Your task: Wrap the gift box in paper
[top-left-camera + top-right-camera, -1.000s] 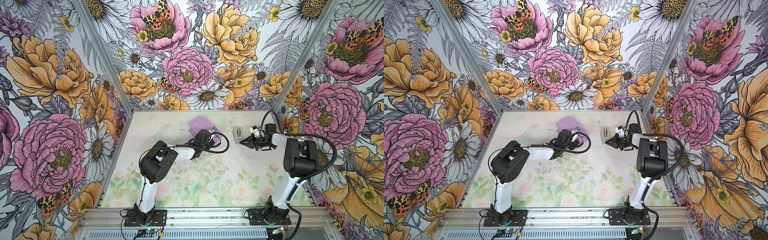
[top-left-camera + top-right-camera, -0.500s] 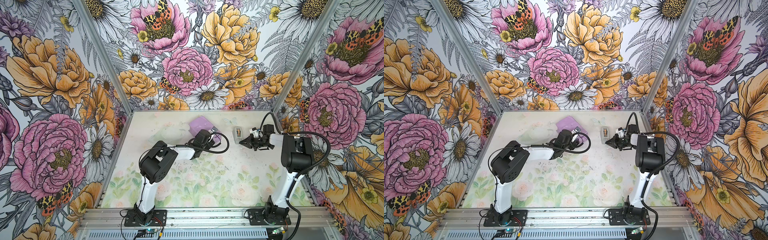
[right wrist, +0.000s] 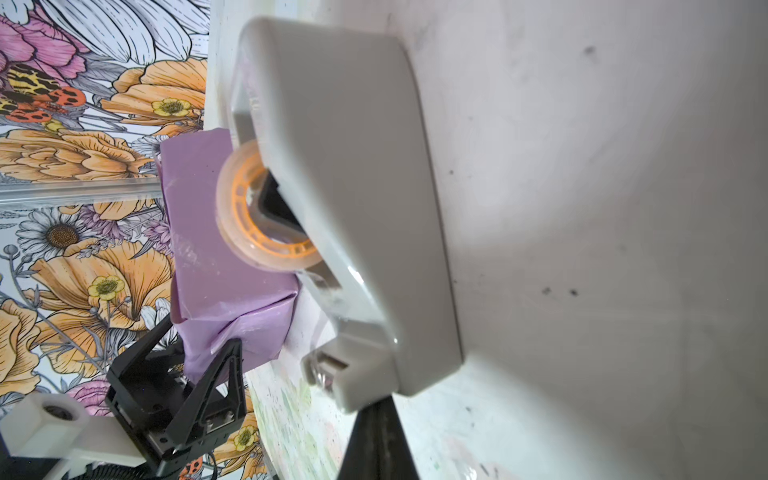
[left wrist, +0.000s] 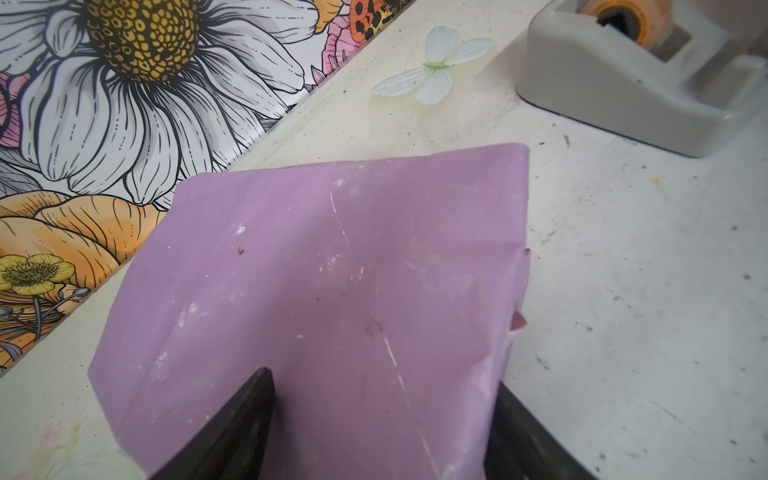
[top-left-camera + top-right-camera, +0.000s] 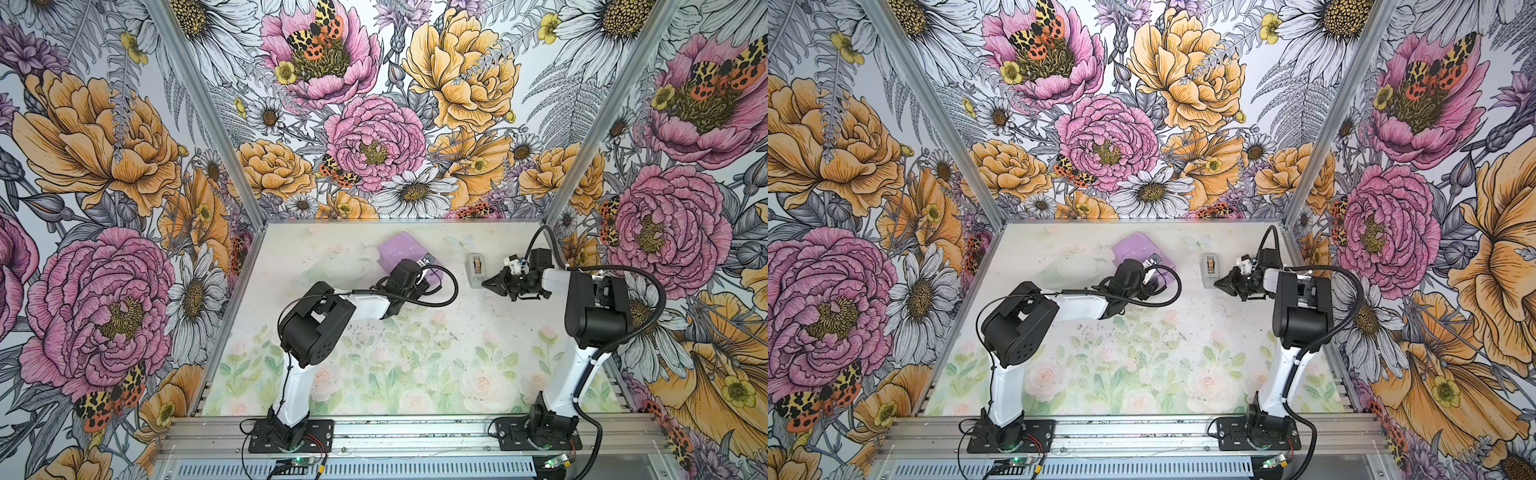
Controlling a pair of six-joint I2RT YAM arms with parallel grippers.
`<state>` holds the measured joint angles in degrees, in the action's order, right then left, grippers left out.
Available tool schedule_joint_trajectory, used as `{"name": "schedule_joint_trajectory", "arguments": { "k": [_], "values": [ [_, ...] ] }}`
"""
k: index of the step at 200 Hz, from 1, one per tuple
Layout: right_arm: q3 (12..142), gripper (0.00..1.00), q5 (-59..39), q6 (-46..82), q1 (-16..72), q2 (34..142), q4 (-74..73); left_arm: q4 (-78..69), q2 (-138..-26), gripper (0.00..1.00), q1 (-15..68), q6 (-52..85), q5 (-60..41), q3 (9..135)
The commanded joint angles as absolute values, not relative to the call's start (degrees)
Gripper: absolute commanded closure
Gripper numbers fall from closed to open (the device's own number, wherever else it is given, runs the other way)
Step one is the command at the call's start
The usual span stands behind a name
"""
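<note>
The gift box (image 5: 397, 251) lies at the back of the table, covered by the paper (image 4: 332, 270), and shows as a lilac block in both top views (image 5: 1133, 249). My left gripper (image 4: 382, 378) holds its near end. One finger (image 4: 249, 407) lies against the papered side and the other (image 4: 515, 424) presses the opposite side. The right wrist view shows those fingers (image 3: 226, 370) straddling the wrapped box (image 3: 216, 257). My right gripper (image 3: 376, 411) is shut on the end of the tape. Its tip (image 5: 488, 284) is just below the cutter end of the tape dispenser.
A grey tape dispenser (image 5: 476, 270) with an orange-cored roll (image 3: 266, 224) stands to the right of the box, near the back wall. The floral table (image 5: 415, 353) stretches forward to the arm bases. Printed walls close off three sides.
The right arm's elbow has shifted a little, while its gripper tip stays by the dispenser. The left arm and the box have not moved.
</note>
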<state>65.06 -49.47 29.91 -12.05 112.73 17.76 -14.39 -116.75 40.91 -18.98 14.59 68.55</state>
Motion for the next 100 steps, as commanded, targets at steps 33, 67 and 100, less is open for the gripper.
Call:
{"name": "schedule_joint_trajectory", "arguments": {
  "k": [33, 67, 100],
  "values": [
    [64.76, 1.0, -43.58, 31.47, -13.38, 111.5, 14.06, -6.64, -117.95, 0.25, 39.29, -17.58, 12.84, 65.74],
    [64.07, 1.0, -42.06, 31.19, -13.36, 111.36, 14.51, -6.59, -118.12, 0.25, 39.31, -17.45, 12.64, 65.93],
    [64.34, 1.0, -39.41, 30.93, -13.4, 111.01, 15.42, -6.59, -118.02, 0.25, 39.37, -17.69, 12.66, 66.12]
  ]
}}
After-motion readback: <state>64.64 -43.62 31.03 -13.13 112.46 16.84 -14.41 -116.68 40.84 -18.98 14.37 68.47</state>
